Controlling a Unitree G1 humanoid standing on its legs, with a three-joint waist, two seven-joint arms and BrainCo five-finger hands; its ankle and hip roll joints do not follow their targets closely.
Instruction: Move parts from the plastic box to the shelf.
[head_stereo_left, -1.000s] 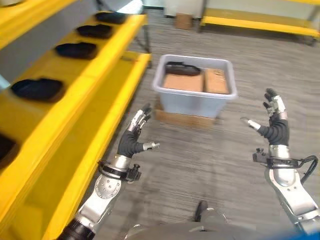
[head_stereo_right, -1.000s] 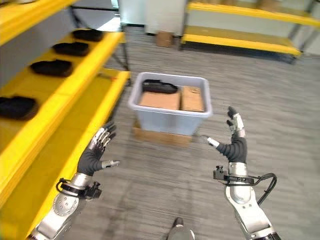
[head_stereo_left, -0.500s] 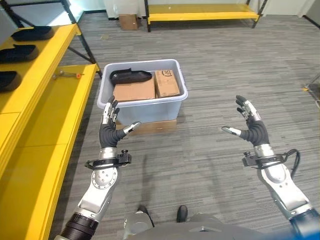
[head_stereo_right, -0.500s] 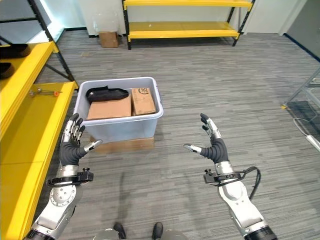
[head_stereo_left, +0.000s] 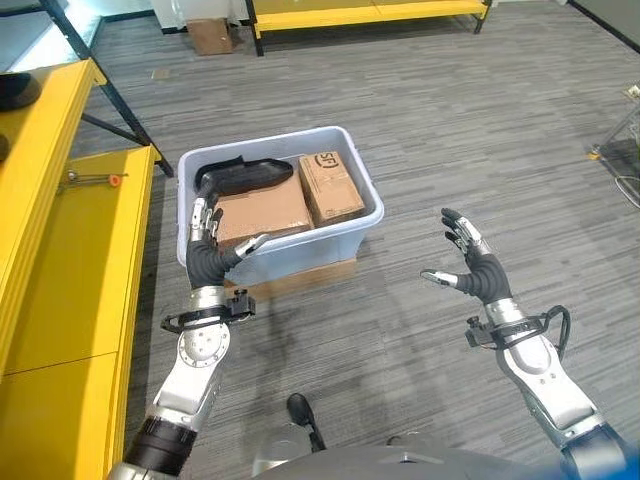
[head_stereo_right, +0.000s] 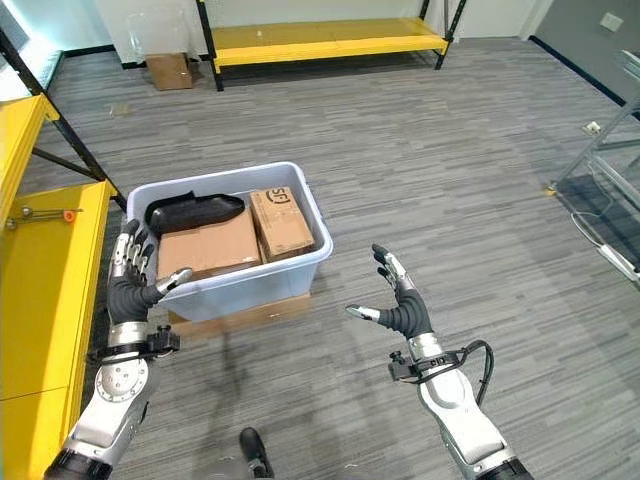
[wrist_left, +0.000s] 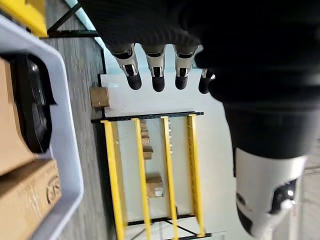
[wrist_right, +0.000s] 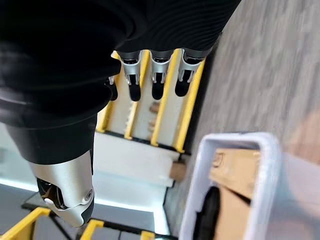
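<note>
Since earlier: both hands sit closer to the box, and less of the far shelving and less of the near shelf fills the head views, so the camera has swung.
Left hand (head_stereo_left: 207, 252): fingers straight and spread, thumb out, holding nothing; raised just at the box's 9 o'clock wall.
Right hand (head_stereo_left: 473, 268): fingers spread wide, palm turned inward, holding nothing; over bare floor at the box's 3 o'clock, apart from it.
Plastic box (head_stereo_left: 352, 180): pale grey-blue tub on the grey plank floor (head_stereo_left: 480, 120), resting on a flat cardboard piece (head_stereo_left: 310, 277).
Black part (head_stereo_left: 245, 176): lies in the box along its 12 o'clock side, on the larger carton.
Cartons (head_stereo_left: 262, 212): two brown boxes side by side inside the tub.
Shelf (head_stereo_left: 60, 250): yellow, at 9 o'clock from the box.
Far rack (head_stereo_right: 320, 35): yellow, at 12 o'clock, a small cardboard box (head_stereo_right: 166, 70) beside it.
</note>
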